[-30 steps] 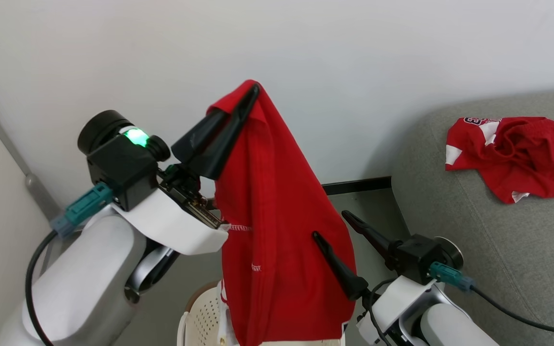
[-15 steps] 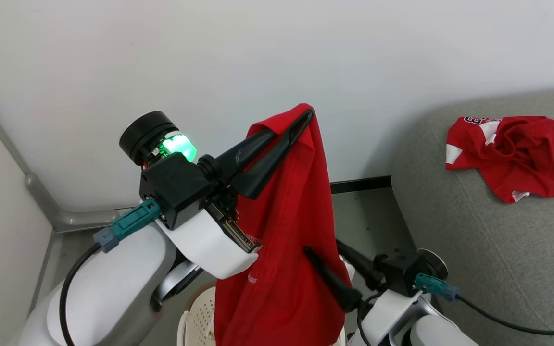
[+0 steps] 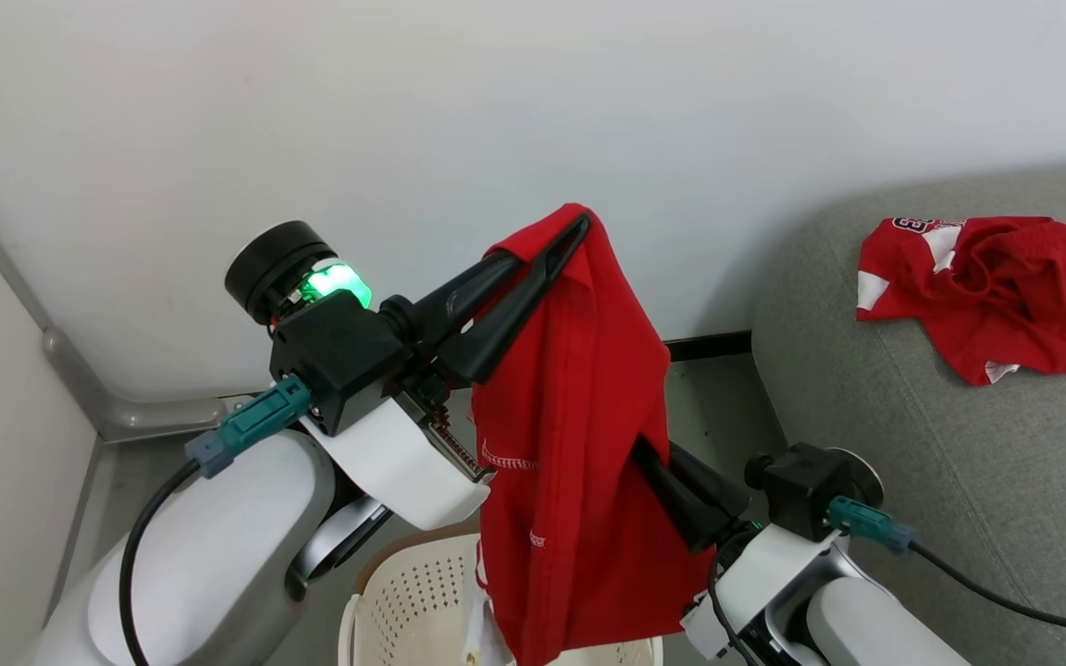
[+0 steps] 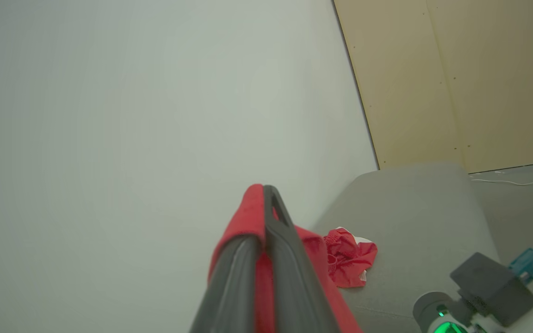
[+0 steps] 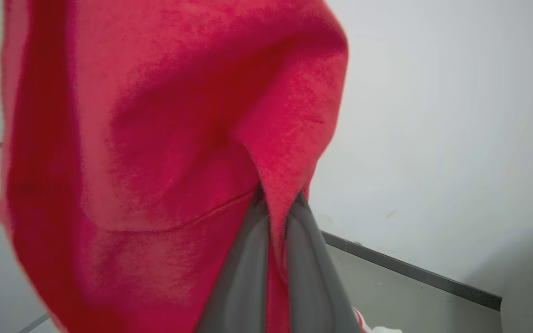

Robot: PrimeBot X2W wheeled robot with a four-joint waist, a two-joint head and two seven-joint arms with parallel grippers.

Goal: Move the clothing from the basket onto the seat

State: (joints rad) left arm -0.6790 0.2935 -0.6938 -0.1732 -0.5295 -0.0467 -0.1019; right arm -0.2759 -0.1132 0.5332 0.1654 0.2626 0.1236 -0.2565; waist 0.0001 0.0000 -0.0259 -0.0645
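Right pincer point(image 5: 278, 203): pressed together on a fold at the right edge of the red garment point(image 3: 570, 416), about halfway down, with the fingers angled up and left into the cloth.
Reason for this hold: a second, lower grip likely takes up the hanging length, so the cloth can travel between two points instead of trailing.
Basket point(image 3: 403, 592): on the floor directly under the hanging garment. The hem dangles over its opening, and I cannot tell whether it is clear of the rim.
Left pincer point(image 3: 570, 236): raised high and pinching the garment's top edge, which drapes over the fingertips. This height is what lifts most of the cloth out of the basket.
Seat point(image 3: 959, 481): to the right, well apart from the held garment.
Crumpled red piece point(image 3: 986, 287): already lying on the seat, towards the wall point(image 3: 533, 111).
Stage, as judged: one piece delivered and one in the air. The carry to the right is not yet done.
Change from a second ago: the right pincer's fingers then stood spread beside the cloth, and now they are clamped on it. The left pincer has come right and a little lower, taking the garment's top with it. More of the basket shows beneath.
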